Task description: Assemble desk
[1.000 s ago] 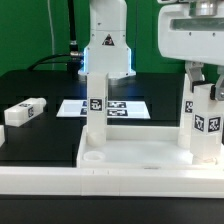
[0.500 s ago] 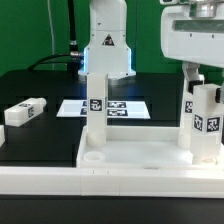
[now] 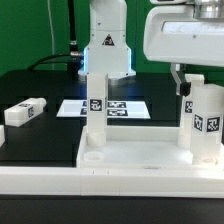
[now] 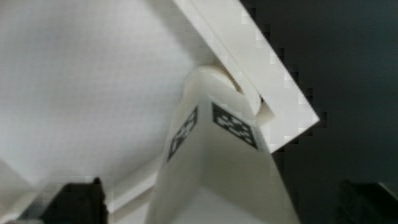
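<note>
Robot claw [image 3: 203, 88] hangs spread above a white leg [image 3: 207, 122] that stands upright at a corner of the tabletop [image 3: 140, 152], directly beneath it. In the wrist view the dark fingertips [image 4: 75, 200] flank the leg with a gap on either side and grip nothing. In the exterior view only one finger [image 3: 183, 86] shows plainly; the other is lost at the frame's edge. A second leg [image 3: 95, 110] stands upright on the tabletop, off to the exterior view's left of the claw, partly covering the marker board [image 3: 120, 106] behind it. A third leg [image 3: 25, 112] lies loose on the black surface [image 3: 40, 135], well apart on that same side. A long white bar [image 3: 60, 182] crosses the foreground below the claw; where it meets the tabletop's near rim is hard to make out.
</note>
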Robot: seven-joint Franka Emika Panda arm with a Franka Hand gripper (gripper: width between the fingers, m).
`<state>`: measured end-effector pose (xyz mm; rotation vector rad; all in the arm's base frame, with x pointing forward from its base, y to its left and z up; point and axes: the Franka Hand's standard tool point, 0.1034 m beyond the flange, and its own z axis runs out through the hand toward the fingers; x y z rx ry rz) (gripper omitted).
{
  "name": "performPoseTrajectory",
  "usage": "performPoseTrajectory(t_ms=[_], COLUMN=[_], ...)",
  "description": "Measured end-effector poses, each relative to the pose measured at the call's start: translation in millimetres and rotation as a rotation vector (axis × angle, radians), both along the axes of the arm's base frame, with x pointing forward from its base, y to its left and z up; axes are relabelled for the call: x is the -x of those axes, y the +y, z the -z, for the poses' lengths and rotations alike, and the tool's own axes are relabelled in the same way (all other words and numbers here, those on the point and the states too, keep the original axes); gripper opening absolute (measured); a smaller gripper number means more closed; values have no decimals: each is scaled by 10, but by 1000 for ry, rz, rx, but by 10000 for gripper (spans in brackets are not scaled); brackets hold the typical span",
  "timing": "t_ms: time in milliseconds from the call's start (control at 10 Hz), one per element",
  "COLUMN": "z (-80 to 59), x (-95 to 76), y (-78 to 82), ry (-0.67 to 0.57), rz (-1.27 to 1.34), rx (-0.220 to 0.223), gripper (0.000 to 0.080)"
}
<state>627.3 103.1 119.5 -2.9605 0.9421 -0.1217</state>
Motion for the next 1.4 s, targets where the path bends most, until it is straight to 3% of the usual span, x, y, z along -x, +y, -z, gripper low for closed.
performPoseTrajectory(t_ms=[800, 1100, 1400], z=[5, 6, 9], x=[-9, -9, -8], y=[-12, -14, -22], ry=[-2, -2, -2], rz=[-542, -537, -502], rx=[66, 66, 63], gripper=[649, 287, 288])
